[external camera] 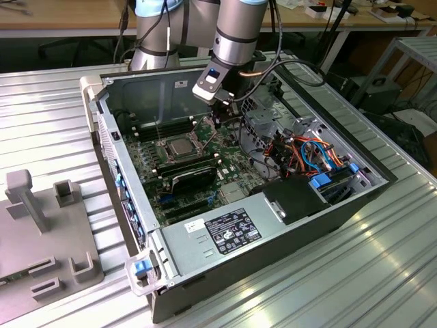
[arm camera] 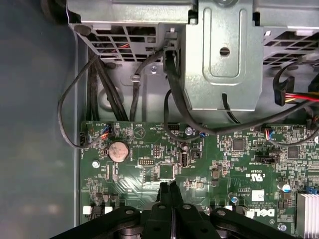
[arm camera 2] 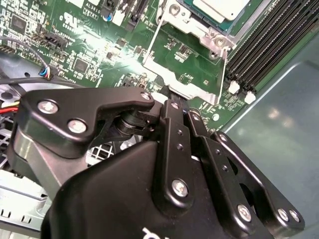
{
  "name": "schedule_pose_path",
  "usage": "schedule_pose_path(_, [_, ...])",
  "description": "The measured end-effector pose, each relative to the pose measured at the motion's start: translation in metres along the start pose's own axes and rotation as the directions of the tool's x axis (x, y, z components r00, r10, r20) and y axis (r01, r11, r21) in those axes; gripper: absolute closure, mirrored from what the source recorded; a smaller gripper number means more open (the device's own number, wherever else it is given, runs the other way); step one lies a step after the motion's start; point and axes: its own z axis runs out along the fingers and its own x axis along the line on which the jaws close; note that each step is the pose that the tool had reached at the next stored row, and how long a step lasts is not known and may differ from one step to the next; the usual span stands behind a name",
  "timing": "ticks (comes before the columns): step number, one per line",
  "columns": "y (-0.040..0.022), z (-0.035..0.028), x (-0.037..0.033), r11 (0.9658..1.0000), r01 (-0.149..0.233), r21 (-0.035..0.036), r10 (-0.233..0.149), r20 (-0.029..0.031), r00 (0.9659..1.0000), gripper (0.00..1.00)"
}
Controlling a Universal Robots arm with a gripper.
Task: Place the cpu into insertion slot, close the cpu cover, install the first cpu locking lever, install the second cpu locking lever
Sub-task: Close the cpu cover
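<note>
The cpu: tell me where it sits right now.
In the exterior view the cpu lies in the insertion slot at mid-motherboard, beside the black memory slots, toward the exterior view's left of the gripper.

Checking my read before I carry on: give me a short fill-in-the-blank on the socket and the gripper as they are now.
1. The cpu lies ___ the insertion slot.
2. The gripper has its fingers ___.
3. Under it lies the ___ circuit board.
Missing: in; shut; green.
</note>
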Motion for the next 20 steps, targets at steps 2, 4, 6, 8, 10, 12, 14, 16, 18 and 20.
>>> schedule_pose_path(2, [-0.0023,0.0002,0.0003,1.0,0.0,0.0001,0.0,0.0001,1.0,0.89])
schedule_pose_path(4, [-0.005,0.0002,0.0005,1.0,0.0,0.0001,0.0,0.0001,1.0,0.89])
schedule_pose_path(6, [-0.008,0.0005,0.0009,1.0,0.0,0.0005,0.0,0.0001,1.0,0.89])
schedule_pose_path(8, [-0.0099,0.0006,0.0011,1.0,0.0,0.0008,0.0,0.0001,1.0,0.89])
schedule_pose_path(10, [-0.012,0.0008,0.0016,1.0,0.0,0.0012,0.0,0.0001,1.0,0.89])
schedule_pose_path(12, [-0.015,0.0011,0.0019,1.0,0.0,0.0017,0.0,0.0,1.0,0.89])
schedule_pose_path(14, [-0.0173,0.0013,0.0021,1.0,0.0,0.0022,0.0,0.0001,1.0,0.89])
schedule_pose_path(16, [-0.0198,0.0017,0.0023,1.0,0.0,0.0025,0.0,0.0002,1.0,0.89])
schedule_pose_path(18, [-0.0226,0.0022,0.0026,1.0,0.0,0.0028,0.0,0.0001,1.0,0.89])
schedule_pose_path(20, [-0.0255,0.0026,0.0029,1.0,0.0,0.0032,0.0,0.0001,1.0,0.89])
